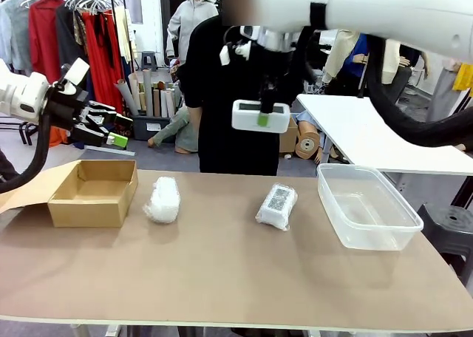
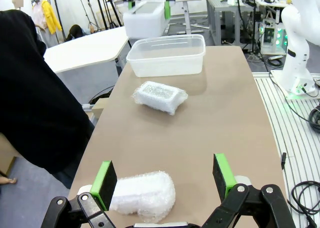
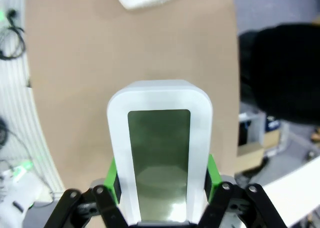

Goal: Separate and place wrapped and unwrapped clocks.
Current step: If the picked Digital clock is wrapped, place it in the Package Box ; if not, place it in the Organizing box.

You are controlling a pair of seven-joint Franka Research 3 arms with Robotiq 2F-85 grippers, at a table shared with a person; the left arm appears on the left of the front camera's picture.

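White clock [image 1: 260,116], grey-olive screen — green pads [image 3: 212,175]. Plain white left bundle [image 1: 162,199]; right bundle [image 1: 276,207] white, black-and-white code label. Brown box [image 1: 92,193], clear tub [image 1: 367,206] — tan table [image 1: 222,278].

I hold the bare clock [image 1: 244,116] in my right pincer [image 1: 261,120], up in the air above the table [image 1: 222,278], gripped by its two long sides. It is a white rounded rectangle with a dark greyish screen, and it hangs level with its long side across. The two wrapped clocks lie on the tabletop, apart from each other. The plain bundle [image 1: 162,199], a lumpy white bubble-wrap parcel, lies towards my left. The labelled bundle [image 1: 276,206] lies near the middle, its black-and-white code label facing up.
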